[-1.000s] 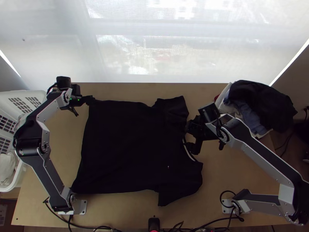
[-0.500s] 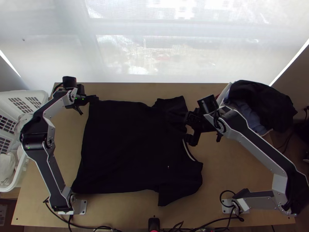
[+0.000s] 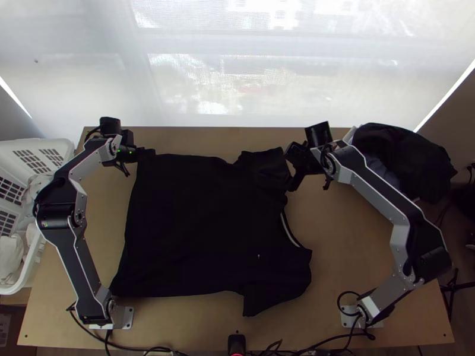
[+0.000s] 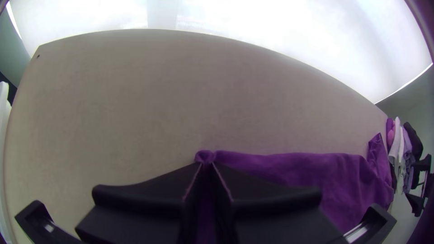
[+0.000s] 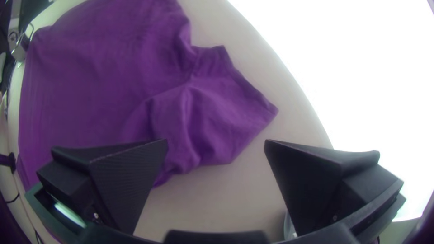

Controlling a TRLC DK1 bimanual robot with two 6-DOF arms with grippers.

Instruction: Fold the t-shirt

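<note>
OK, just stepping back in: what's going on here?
The shirt lies spread on the table, its body not yet folded. The left gripper is shut on the far hem corner. The right gripper is open by the rumpled far sleeve, with no cloth between its fingers.

Silver-grey links, black joints, looped black cables, green lights
</note>
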